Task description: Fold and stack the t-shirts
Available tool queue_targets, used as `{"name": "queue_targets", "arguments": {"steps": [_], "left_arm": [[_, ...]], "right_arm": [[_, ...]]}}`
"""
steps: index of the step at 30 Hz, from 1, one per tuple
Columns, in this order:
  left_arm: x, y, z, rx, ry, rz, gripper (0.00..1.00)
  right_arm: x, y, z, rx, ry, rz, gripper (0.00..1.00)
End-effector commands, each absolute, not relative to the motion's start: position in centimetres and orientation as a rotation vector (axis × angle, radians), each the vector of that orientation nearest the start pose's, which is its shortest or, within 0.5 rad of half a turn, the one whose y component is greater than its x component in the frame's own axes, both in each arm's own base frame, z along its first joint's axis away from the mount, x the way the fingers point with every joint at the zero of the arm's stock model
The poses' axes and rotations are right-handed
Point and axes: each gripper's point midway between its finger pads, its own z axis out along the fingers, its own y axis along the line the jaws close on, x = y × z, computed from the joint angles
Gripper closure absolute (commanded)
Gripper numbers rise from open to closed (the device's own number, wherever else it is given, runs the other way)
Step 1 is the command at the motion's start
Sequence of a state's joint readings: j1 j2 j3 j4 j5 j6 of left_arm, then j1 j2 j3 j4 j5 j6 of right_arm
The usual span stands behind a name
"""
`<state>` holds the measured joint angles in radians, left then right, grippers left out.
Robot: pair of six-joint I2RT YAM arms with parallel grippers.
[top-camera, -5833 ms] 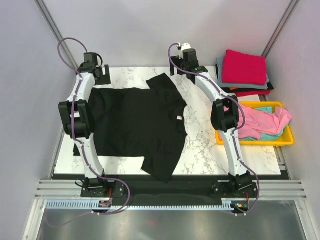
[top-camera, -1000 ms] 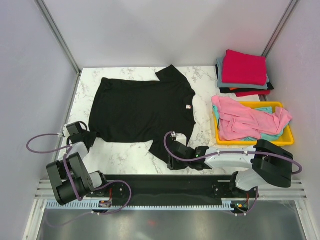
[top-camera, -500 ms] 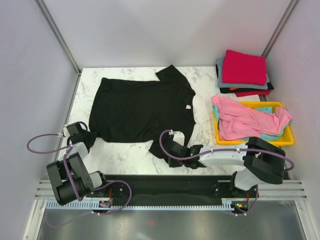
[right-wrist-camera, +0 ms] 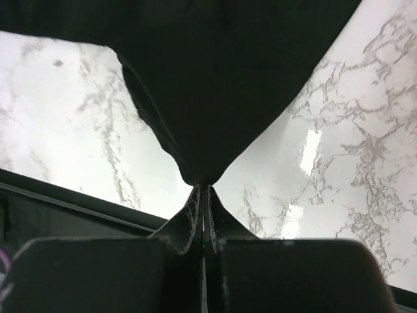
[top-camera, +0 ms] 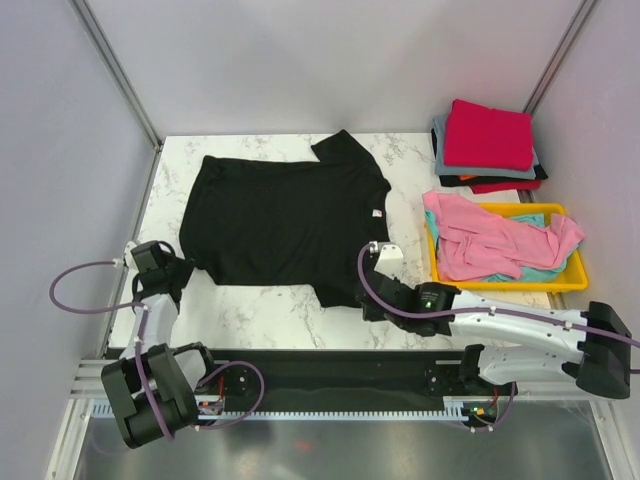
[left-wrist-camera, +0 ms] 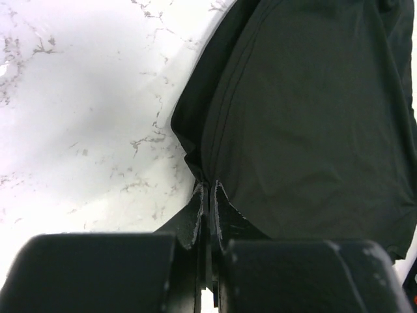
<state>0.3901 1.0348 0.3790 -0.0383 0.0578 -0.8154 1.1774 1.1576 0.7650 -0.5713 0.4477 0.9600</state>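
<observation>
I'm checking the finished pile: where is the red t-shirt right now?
In the top view the red t-shirt lies folded atop the stack at the far right corner, just beyond the yellow tray.

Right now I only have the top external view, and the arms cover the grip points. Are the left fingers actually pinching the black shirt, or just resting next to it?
Observer: The left wrist view shows the left fingers shut on a folded edge of the black t-shirt, with no gap between them.
Operator: And the right side?
Observer: The right wrist view shows the right fingers shut too. The cloth gathers to a narrow point at their tips, with bare marble table on both sides.
</observation>
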Motion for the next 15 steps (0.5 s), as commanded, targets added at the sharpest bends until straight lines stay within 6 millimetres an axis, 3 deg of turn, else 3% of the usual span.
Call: {"name": "queue_targets", "arguments": {"steps": [1, 6, 10, 15], "left_arm": [[28.6, 6.9, 8.3, -1.259, 1.878, -0.323, 0.98], [28.6, 7.1, 11.4, -1.218, 1.878, -0.305, 0.98], [29.1, 7.7, 14.2, -1.164, 1.88, -0.269, 0.98], [29.8, 7.9, 15.2, -1.124, 1.934, -0.253, 0.98]], "right_arm": [[16.1, 23.4, 12.9, -0.092, 2.387, 0.353, 1.0], [18.0, 23.9, 16.2, -0.096, 2.32, 0.366, 1.0], [20.7, 23.7, 18.3, -0.083, 2.281, 0.343, 1.0], [23.6, 24.0, 19.3, -0.089, 2.26, 0.335, 1.0]]}}
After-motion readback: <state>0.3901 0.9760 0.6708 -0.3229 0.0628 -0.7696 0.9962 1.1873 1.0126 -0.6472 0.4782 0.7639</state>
